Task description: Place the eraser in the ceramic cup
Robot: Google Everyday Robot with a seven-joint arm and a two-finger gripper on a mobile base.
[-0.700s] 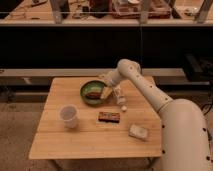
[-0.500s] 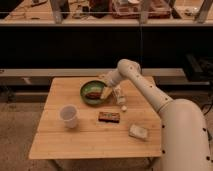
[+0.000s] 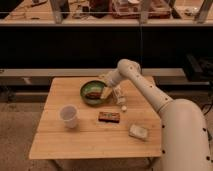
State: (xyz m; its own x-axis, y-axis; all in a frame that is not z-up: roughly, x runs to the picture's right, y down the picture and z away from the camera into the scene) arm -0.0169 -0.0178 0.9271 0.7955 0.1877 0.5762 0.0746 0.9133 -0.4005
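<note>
A white robot arm [image 3: 150,92] reaches in from the right over a light wooden table [image 3: 75,145], its hand [image 3: 121,102] pointing down just beside the right rim of a green round bowl [image 3: 89,99] at the back of the table. The hand is open, and nothing can be seen held in it. The eraser [image 3: 108,117], a small dark block with a reddish-brown face, lies flat near the middle of the table, in front of the bowl and apart from the hand. The ceramic cup [image 3: 68,115], plain white, stands upright to the left of the eraser, well clear of it. A pale whitish-grey block [image 3: 138,131] lies toward the front right. The bowl holds a brownish item and a yellow piece [image 3: 106,93].
</note>
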